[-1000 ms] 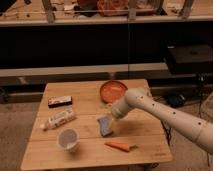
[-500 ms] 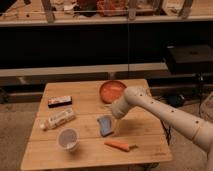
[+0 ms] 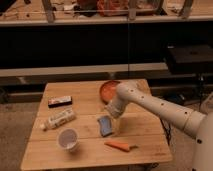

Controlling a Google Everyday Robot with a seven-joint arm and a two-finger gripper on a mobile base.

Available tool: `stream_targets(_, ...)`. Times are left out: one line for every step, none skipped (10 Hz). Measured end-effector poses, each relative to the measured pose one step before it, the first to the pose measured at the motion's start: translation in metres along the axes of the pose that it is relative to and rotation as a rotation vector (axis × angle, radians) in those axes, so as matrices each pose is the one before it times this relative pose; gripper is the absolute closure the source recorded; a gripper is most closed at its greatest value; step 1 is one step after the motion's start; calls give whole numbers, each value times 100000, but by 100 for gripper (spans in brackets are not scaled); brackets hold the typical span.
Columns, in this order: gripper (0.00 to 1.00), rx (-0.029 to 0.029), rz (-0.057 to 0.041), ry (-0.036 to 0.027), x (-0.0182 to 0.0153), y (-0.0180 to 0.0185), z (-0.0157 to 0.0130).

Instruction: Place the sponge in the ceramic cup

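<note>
The pincer (image 3: 109,116), grip impossible to tell, sits at the flat blue-grey rectangular sponge's (image 3: 104,126) upper end.

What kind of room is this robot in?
Probably a robot test room or workshop: a wooden table set with a sponge, cup and carrot, a cluttered shelf behind. The gripper is right by the sponge.

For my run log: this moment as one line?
gripper: at sponge | sponge: middle of table, not in cup | cup: upright, apart from sponge
</note>
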Motion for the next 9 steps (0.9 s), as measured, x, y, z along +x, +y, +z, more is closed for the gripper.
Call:
stream_targets(20,-170,1780,1136,-216,310,142)
stream_targets(20,-567,532,417,48,424,179)
stream_targets(20,-785,677,805,151,734,240)
stream_targets(20,-342,491,-15,317,267,238)
stream_targets(20,-384,-185,-480,521,63,335)
stream_targets(20,-513,-477,-880,409,-43,425)
stream_targets(20,-260,-263,-695,358,-50,342)
stream_targets(20,-42,-215,-490,166,-77,150)
stream_targets(20,-48,-84,-346,73,-40,121)
